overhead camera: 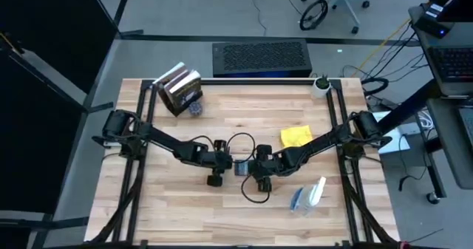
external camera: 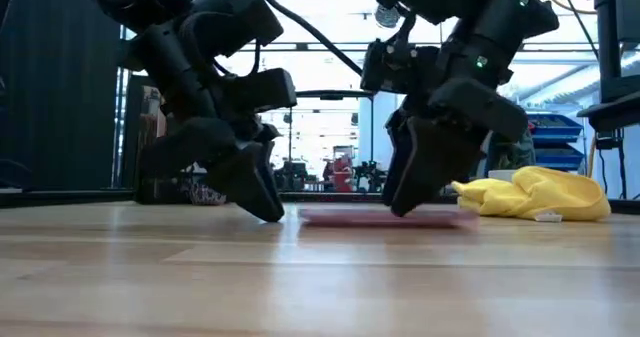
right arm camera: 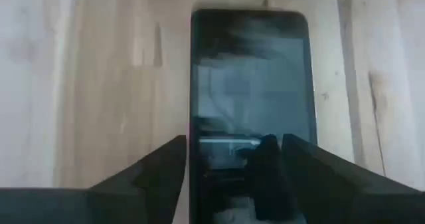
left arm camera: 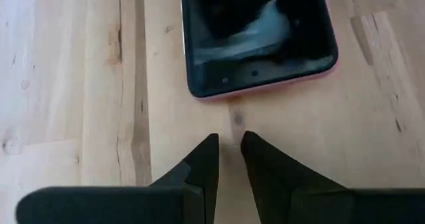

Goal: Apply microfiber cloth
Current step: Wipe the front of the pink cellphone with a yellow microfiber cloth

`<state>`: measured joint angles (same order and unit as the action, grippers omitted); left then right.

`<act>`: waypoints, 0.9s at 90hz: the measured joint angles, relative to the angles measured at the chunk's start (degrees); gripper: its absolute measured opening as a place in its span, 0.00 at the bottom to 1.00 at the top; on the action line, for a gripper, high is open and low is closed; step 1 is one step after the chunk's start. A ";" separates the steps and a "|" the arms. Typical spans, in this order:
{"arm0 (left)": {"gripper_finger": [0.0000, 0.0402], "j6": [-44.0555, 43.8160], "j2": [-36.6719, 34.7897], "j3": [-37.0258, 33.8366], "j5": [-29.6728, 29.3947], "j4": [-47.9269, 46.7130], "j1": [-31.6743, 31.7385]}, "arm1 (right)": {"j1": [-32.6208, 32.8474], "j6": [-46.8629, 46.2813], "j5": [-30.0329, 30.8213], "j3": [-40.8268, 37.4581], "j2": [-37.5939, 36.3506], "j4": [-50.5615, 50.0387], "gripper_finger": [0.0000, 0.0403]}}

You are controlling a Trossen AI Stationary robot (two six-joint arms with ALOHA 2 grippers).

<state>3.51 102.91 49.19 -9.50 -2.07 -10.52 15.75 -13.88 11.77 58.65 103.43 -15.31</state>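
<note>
A dark smartphone [overhead camera: 241, 168] in a pink case lies flat on the wooden table between my two grippers. The yellow microfiber cloth [overhead camera: 295, 136] lies crumpled on the table beyond the right arm, and no gripper touches it; it shows in the low view too [external camera: 535, 195]. My left gripper [left arm camera: 229, 144] is shut with nothing in it, its tips low over the table just short of the phone's end [left arm camera: 255, 84]. My right gripper [right arm camera: 232, 151] stands open over the phone's other end [right arm camera: 251, 84], one finger beside a long side, the other over the screen. My right gripper slants down from the table's right, its fingers [right arm camera: 174, 159] near one end [right arm camera: 199, 151] of the phone, one by a long side, the other over the screen. I cannot tell whether they touch the phone. The phone lies flat on the table [external camera: 385, 217].
A clear spray bottle [overhead camera: 310, 193] with blue liquid lies near the front right. A stack of books [overhead camera: 181, 90] stands at the far left, a small white cup [overhead camera: 321, 85] at the far right corner. Cables [overhead camera: 240, 142] loop around the grippers.
</note>
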 joint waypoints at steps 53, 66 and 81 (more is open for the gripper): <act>0.16 -0.13 0.00 -0.07 0.02 0.04 0.00 | -14.94 -21.53 4.27 0.00 -13.02 -37.51 0.53; 0.16 -0.15 0.00 -0.07 0.02 0.01 0.00 | -20.14 -19.62 -0.02 0.00 -12.69 -43.82 0.53; 0.16 -0.20 0.00 -0.07 0.02 -0.09 0.00 | -21.70 -19.29 -3.00 -0.26 -12.69 -48.92 0.53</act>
<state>3.31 102.91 49.12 -9.47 -2.15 -10.52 -5.96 -33.18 8.77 58.39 90.74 -64.22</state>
